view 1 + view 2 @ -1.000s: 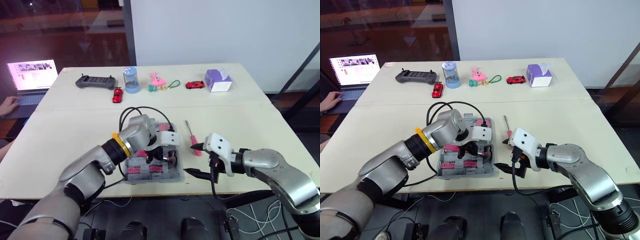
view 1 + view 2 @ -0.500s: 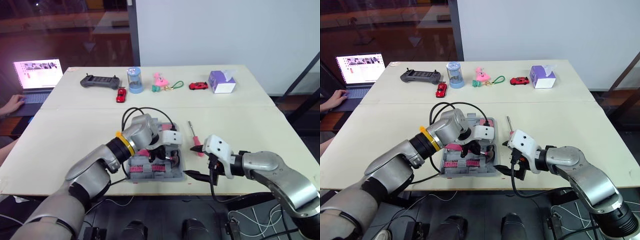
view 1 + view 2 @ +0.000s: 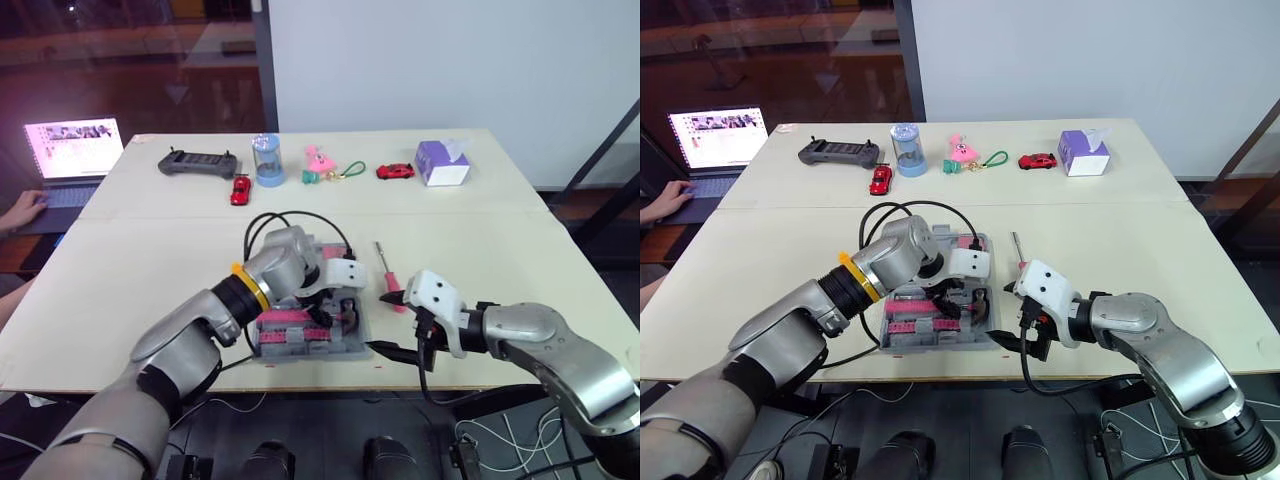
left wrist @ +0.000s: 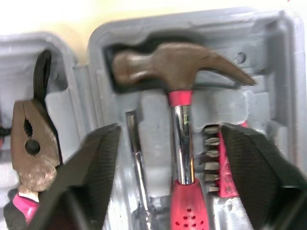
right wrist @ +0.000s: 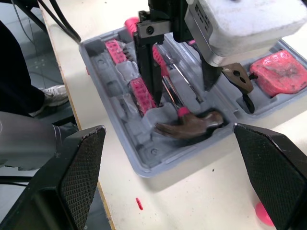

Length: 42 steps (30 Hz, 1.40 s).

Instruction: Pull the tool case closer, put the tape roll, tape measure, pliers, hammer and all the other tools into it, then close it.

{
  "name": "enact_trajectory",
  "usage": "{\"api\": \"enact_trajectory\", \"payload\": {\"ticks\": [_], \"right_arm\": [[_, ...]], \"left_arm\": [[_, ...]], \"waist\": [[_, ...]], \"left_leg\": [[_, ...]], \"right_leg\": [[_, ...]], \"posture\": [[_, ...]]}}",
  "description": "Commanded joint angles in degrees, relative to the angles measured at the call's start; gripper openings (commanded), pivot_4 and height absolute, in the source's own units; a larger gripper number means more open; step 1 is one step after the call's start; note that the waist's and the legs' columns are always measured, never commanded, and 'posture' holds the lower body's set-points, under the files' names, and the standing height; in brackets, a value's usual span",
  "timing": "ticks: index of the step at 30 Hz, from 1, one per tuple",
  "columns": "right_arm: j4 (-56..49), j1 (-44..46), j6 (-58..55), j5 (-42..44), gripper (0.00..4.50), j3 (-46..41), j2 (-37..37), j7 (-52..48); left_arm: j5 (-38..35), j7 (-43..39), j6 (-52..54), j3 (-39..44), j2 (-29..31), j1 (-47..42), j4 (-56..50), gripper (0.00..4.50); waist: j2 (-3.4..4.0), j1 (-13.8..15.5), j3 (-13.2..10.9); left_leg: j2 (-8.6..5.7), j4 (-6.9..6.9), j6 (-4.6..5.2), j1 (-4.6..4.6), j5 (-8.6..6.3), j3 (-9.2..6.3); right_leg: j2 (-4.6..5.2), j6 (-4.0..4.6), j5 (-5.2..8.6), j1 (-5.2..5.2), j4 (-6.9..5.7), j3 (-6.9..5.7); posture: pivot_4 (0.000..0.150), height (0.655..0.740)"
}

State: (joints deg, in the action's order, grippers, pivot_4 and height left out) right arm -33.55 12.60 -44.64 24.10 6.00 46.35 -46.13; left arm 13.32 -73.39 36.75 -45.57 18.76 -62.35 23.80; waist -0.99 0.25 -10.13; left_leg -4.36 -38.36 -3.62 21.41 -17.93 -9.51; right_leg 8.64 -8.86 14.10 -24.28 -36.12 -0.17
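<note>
The grey tool case (image 3: 345, 346) lies open near the table's front edge. A hammer (image 4: 182, 72) with a pink grip rests in its moulded slot, head toward the case's right end. My left gripper (image 4: 175, 160) hovers open just above it, one finger (image 5: 148, 62) on each side of the handle and apart from it. Pliers (image 4: 31, 143) sit in the neighbouring slot, beside a pink block (image 5: 280, 72). A pink-handled screwdriver (image 3: 388, 275) lies on the table right of the case. Beside the case's right front corner my right gripper (image 3: 392, 323) stands open and holds nothing.
Along the back of the table are a black controller (image 3: 196, 162), a red toy car (image 3: 238, 190), a blue cylinder (image 3: 266, 160), a pink toy (image 3: 318, 160), another red car (image 3: 394, 171) and a purple tissue box (image 3: 440, 161). A black cable (image 3: 290, 217) loops behind the case. A person's hand (image 3: 15, 208) rests at a laptop (image 3: 68, 150).
My left gripper has opened and let go of the hammer, which now lies in its slot. The right gripper has stayed where it was. The view shifted slightly.
</note>
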Motion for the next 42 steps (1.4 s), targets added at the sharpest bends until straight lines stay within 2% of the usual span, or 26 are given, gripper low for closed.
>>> {"api": "enact_trajectory", "payload": {"ticks": [1, 5, 8, 10, 12, 13, 16, 21, 27, 35, 42], "right_arm": [[-1.3, 0.9, 0.3, 0.7, 4.50, -0.3, -0.2, -0.2], [-1.3, 1.2, 0.2, 0.6, 4.50, -0.3, -0.5, -0.1], [-1.4, 1.1, 0.2, 0.6, 4.50, -0.4, -0.8, 0.3], [-1.6, 1.0, -0.1, 0.7, 4.50, -0.6, -1.0, 0.7], [-1.7, 0.9, -0.3, 0.9, 4.50, -0.9, -1.1, 1.1], [-1.8, 0.9, -0.3, 0.9, 4.50, -0.9, -1.1, 1.3], [-1.9, 0.7, -0.4, 0.9, 4.50, -1.0, -1.2, 1.5], [-2.2, 1.0, -1.0, 1.3, 4.50, -0.9, -1.9, 2.5], [-2.7, 0.9, -1.6, 1.9, 4.50, -1.2, -1.8, 3.1], [-4.0, 0.3, -2.9, 2.9, 4.50, -2.3, -1.0, 3.4], [-5.1, -0.2, -4.1, 3.6, 4.50, -2.7, -0.7, 3.6]], "left_arm": [[0.0, -0.9, 1.0, 3.3, 2.4, -0.1, -6.7, 3.26], [-1.8, -1.9, 3.3, 6.3, 5.9, 1.6, -13.4, 3.26], [-8.0, -2.3, 8.6, 13.9, 8.7, 7.0, -20.1, 3.26], [-10.0, -1.1, 8.2, 17.4, 10.5, 10.8, -22.0, 2.74], [-11.5, 0.0, 6.7, 20.2, 12.7, 14.6, -23.0, 2.00], [-12.6, 0.8, 6.3, 21.9, 13.2, 16.4, -23.6, 1.42], [-14.6, 2.8, 7.4, 24.6, 13.4, 19.1, -24.7, 0.05], [-18.2, 7.0, -9.7, 29.9, 11.5, 29.4, -23.4, 0.01], [-18.6, 8.6, -18.2, 30.2, 10.1, 34.0, -18.6, 0.01], [-18.3, 10.8, -22.5, 30.6, 9.8, 34.6, -12.0, 0.01], [-14.5, 12.6, -25.0, 27.9, 10.0, 34.9, -5.4, 0.01]], "waist": [[0.00, -0.3, 0.0], [0.01, -0.9, 0.0], [0.02, -1.2, 0.0], [0.08, -1.4, 0.0], [0.08, -1.4, 0.0], [0.08, -1.3, 0.0], [0.07, -0.7, 0.0], [0.09, -0.8, 0.1], [0.09, -0.9, 0.1], [0.09, -0.9, 0.1], [0.16, -0.9, 0.3]], "left_leg": [[0.00, 0.01, 0.00, 0.00, 0.00, 0.00], [-0.01, 0.02, 0.00, 0.02, 0.00, 0.00], [0.01, 0.05, 0.00, 0.00, 0.00, -0.01], [0.02, 0.07, 0.00, 0.00, 0.00, -0.01], [0.03, 0.08, 0.00, -0.03, 0.00, 0.00], [0.03, 0.08, -0.01, -0.03, 0.00, -0.01], [0.01, 0.05, -0.01, 0.01, 0.00, 0.00], [-0.01, 0.02, -0.01, 0.00, 0.00, 0.00], [0.01, 0.04, -0.02, -0.01, 0.01, 0.02], [0.00, 0.04, -0.02, -0.01, 0.01, 0.02], [0.00, 0.04, -0.01, -0.04, 0.00, 0.02]], "right_leg": [[0.00, 0.00, 0.00, -0.02, -0.01, 0.00], [0.02, 0.00, 0.00, -0.03, 0.02, 0.01], [0.00, 0.00, 0.00, -0.04, 0.01, 0.01], [-0.01, 0.00, 0.00, -0.07, 0.01, 0.01], [-0.01, 0.01, 0.00, -0.08, -0.02, 0.03], [-0.01, 0.01, 0.00, -0.08, -0.02, 0.03], [0.02, 0.01, 0.00, -0.07, -0.01, 0.03], [0.05, 0.01, -0.01, -0.04, 0.00, 0.03], [0.04, 0.03, -0.02, -0.06, 0.01, 0.03], [0.05, 0.03, -0.02, -0.06, 0.00, 0.03], [0.04, 0.03, -0.02, -0.04, -0.01, 0.03]], "posture": [[0.150, 0.7400], [0.150, 0.7400], [0.150, 0.7400], [0.150, 0.7400], [0.150, 0.7400], [0.150, 0.7400], [0.150, 0.7400], [0.150, 0.7400], [0.150, 0.7400], [0.150, 0.7400], [0.150, 0.7400]]}}
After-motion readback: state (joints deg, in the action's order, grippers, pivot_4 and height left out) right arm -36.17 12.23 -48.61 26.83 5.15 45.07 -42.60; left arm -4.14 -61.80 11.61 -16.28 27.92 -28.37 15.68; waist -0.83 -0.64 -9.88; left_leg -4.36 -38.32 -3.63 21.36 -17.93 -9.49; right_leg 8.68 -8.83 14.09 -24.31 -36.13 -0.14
